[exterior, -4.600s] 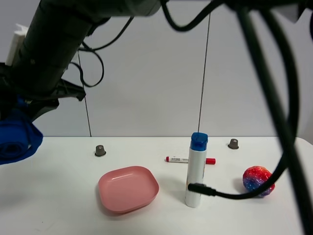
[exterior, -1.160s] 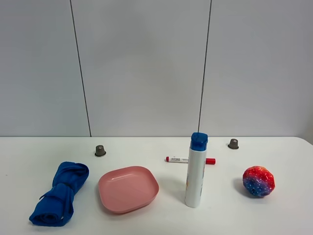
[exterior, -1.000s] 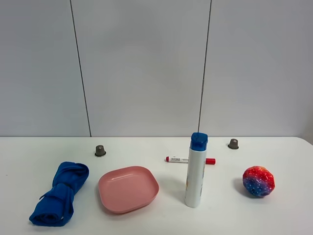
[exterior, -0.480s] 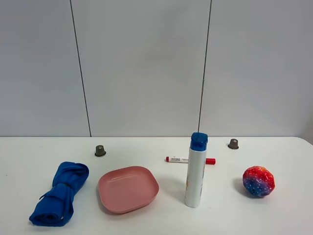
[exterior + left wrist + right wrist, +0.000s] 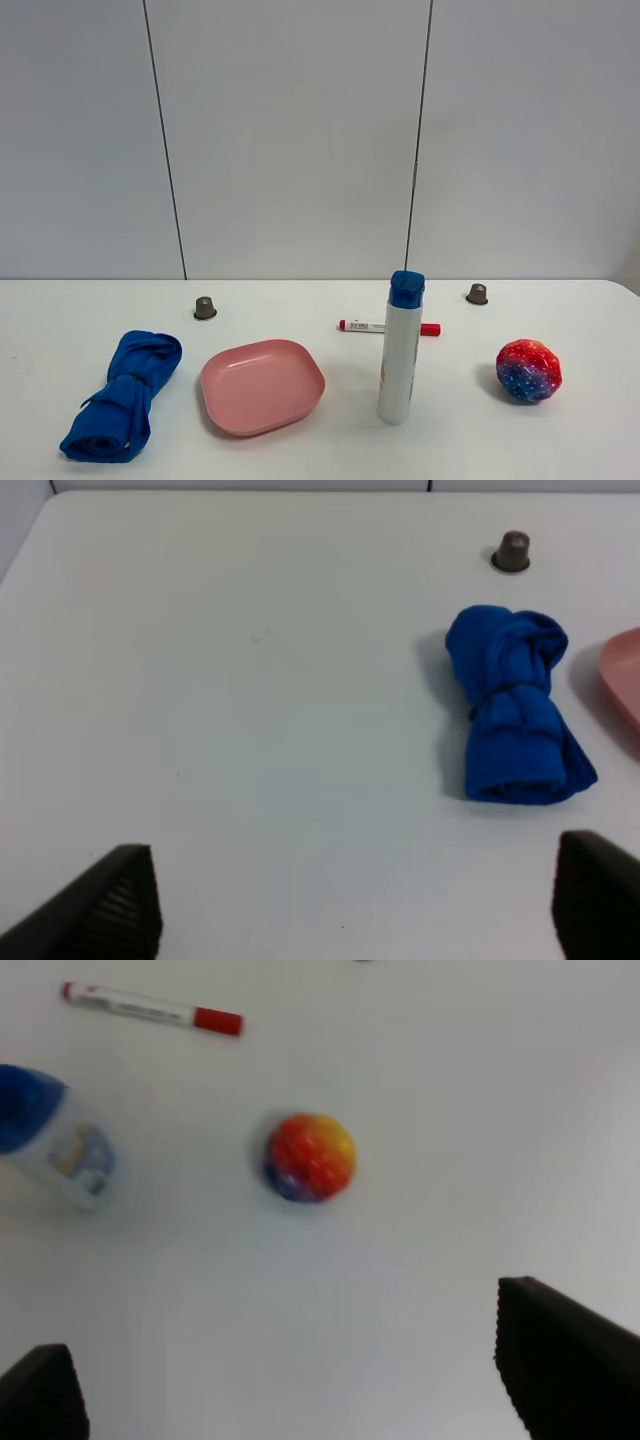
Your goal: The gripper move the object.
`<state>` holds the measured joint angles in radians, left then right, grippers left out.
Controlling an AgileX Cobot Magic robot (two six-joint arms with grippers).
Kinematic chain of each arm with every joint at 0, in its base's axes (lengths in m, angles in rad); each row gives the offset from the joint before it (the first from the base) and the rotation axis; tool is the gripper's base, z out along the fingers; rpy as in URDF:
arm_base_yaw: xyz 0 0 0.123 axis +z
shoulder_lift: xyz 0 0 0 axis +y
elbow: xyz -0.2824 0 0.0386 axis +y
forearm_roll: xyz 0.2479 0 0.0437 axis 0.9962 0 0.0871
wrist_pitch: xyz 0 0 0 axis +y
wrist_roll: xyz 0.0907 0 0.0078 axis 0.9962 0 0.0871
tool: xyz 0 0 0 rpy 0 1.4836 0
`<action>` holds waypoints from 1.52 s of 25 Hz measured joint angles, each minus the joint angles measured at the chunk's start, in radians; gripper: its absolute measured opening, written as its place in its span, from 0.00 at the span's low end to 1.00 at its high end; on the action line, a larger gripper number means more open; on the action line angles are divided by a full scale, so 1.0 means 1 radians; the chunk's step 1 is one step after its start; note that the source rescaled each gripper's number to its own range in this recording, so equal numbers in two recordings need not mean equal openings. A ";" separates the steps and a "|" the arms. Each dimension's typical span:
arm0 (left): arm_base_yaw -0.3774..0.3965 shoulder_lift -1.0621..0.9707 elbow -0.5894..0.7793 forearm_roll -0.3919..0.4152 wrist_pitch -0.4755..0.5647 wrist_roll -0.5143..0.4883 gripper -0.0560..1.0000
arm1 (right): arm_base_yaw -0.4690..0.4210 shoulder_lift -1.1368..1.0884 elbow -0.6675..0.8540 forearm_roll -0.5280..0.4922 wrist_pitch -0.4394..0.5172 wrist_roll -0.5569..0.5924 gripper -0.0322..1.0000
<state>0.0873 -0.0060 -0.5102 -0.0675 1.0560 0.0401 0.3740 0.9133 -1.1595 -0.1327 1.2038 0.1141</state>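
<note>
While my left fingers [image 5: 120, 905] stand wide apart over bare table [image 5: 250, 730] with nothing between them, the blue cloth bundle [image 5: 122, 395] lies free at the left end, just beside the pink plate [image 5: 262, 386] and well apart from my tips. My right gripper [image 5: 300, 1380] is spread too, empty, moving fast, high up on the near side of the speckled ball [image 5: 310, 1156] with the blue-capped bottle [image 5: 50, 1140] and the red marker [image 5: 150, 1007] nearby. If I go for the cloth again, I judge the soft roll could squash, sag or unroll from a pinch taken off the knotted middle. Closing from the plate side risks nudging the plate's rim. A low sweep with my right might topple the upright bottle or set the ball rolling.
</note>
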 joint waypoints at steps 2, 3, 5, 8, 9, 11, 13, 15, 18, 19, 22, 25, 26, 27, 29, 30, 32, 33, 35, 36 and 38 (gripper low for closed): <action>0.000 0.000 0.000 0.000 0.000 0.000 1.00 | -0.067 -0.071 0.066 0.007 -0.004 0.001 0.90; 0.000 0.000 0.000 0.000 0.000 0.000 1.00 | -0.103 -0.111 0.102 0.015 -0.010 0.001 0.90; 0.000 0.000 0.000 0.000 0.000 0.000 1.00 | -0.169 -0.187 0.167 0.032 -0.033 0.002 0.90; 0.000 0.000 0.000 0.000 0.000 0.000 1.00 | -0.267 -0.313 0.261 0.059 -0.079 0.005 0.90; 0.000 0.000 0.000 0.000 0.000 0.000 1.00 | -0.302 -0.357 0.291 0.065 -0.093 0.005 0.90; 0.000 0.000 0.000 0.000 0.000 0.000 1.00 | -0.348 -0.438 0.346 0.082 -0.110 0.005 0.90; 0.000 0.000 0.000 0.000 0.000 0.000 1.00 | -0.377 -0.501 0.391 0.105 -0.120 0.005 0.90; 0.000 0.000 0.000 0.000 0.000 0.000 1.00 | -0.390 -0.556 0.436 0.124 -0.126 0.005 0.90; 0.000 0.000 0.000 0.000 0.000 0.000 1.00 | -0.394 -0.636 0.510 0.133 -0.127 0.005 0.90; 0.000 0.000 0.000 0.000 0.000 0.000 1.00 | -0.394 -0.662 0.531 0.133 -0.127 0.005 0.90; 0.000 0.000 0.000 0.000 0.000 0.000 1.00 | -0.394 -0.728 0.580 0.133 -0.127 0.005 0.90; 0.000 0.000 0.000 0.000 0.000 0.000 1.00 | -0.394 -0.788 0.623 0.133 -0.129 0.003 0.90; 0.000 0.000 0.000 0.000 0.000 0.000 1.00 | -0.394 -0.806 0.639 0.133 -0.131 -0.004 0.90; 0.000 0.000 0.000 0.000 0.000 0.000 1.00 | -0.394 -0.826 0.656 0.133 -0.133 -0.008 0.90; 0.000 0.000 0.000 0.000 0.000 0.000 1.00 | -0.394 -0.856 0.668 0.133 -0.133 -0.011 0.90; 0.000 0.000 0.000 0.000 0.000 0.000 1.00 | -0.394 -0.868 0.668 0.133 -0.134 -0.011 0.90; 0.000 0.000 0.000 0.000 0.000 0.000 1.00 | -0.394 -0.888 0.668 0.133 -0.135 -0.012 0.90; 0.000 0.000 0.000 0.000 0.000 0.000 1.00 | -0.394 -0.899 0.668 0.133 -0.136 -0.012 0.90; 0.000 0.000 0.000 0.000 0.000 0.000 1.00 | -0.394 -0.915 0.668 0.133 -0.138 -0.013 0.90; 0.000 0.000 0.000 0.000 0.000 0.000 1.00 | -0.394 -0.916 0.668 0.133 -0.139 -0.013 0.90; 0.000 0.000 0.000 0.000 0.000 0.000 1.00 | -0.394 -0.916 0.668 0.133 -0.141 -0.013 0.90</action>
<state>0.0873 -0.0060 -0.5102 -0.0675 1.0560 0.0401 -0.0202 -0.0024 -0.4915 0.0000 1.0629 0.1012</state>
